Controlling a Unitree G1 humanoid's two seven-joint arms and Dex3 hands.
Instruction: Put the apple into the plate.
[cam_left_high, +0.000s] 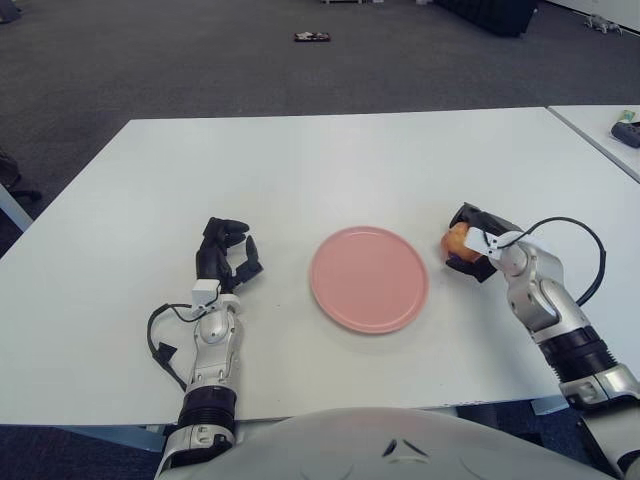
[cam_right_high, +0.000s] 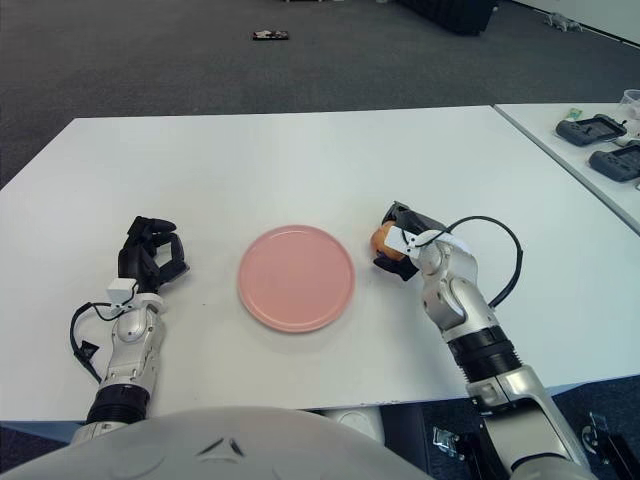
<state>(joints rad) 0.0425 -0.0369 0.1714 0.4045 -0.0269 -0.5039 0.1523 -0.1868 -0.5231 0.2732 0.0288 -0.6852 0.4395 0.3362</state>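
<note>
A pink plate (cam_left_high: 369, 279) sits flat on the white table (cam_left_high: 300, 170), near its front middle. Just right of the plate, an orange-red apple (cam_left_high: 457, 240) shows between the dark fingers of my right hand (cam_left_high: 470, 243), which is curled around it. The apple stays low, close to the table and apart from the plate's right rim. My left hand (cam_left_high: 226, 255) shows to the left of the plate, fingers loosely curled and holding nothing.
A second white table (cam_right_high: 590, 150) stands to the right with dark devices (cam_right_high: 592, 128) on it. Grey carpet lies beyond, with a small dark object (cam_left_high: 312, 37) on the floor far back. A black cable (cam_left_high: 585, 245) loops off my right forearm.
</note>
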